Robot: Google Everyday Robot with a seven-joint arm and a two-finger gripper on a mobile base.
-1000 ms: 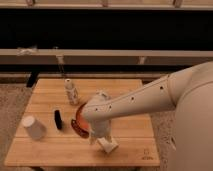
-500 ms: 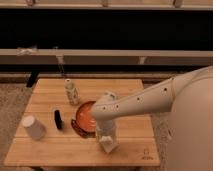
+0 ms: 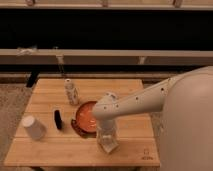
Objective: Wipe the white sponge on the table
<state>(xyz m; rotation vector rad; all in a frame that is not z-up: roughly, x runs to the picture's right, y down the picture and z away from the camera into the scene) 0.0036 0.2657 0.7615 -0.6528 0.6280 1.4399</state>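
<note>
The white sponge (image 3: pixel 109 146) lies flat on the wooden plank table (image 3: pixel 132 130), near its front edge and right of centre. My gripper (image 3: pixel 106 136) points down directly over the sponge and seems to touch its top. The gripper hides part of the sponge. My white arm (image 3: pixel 145 100) reaches in from the right.
An orange bowl (image 3: pixel 84 117) sits just left of the gripper, close to my wrist. A black object (image 3: pixel 58 119) and an upturned white cup (image 3: pixel 34 127) stand further left. A small patterned bottle (image 3: pixel 71 92) stands behind the bowl. The table's front edge (image 3: pixel 80 164) is close to the sponge.
My gripper has shifted a little to the right and now stands over the sponge. The sponge has stayed in about the same place.
</note>
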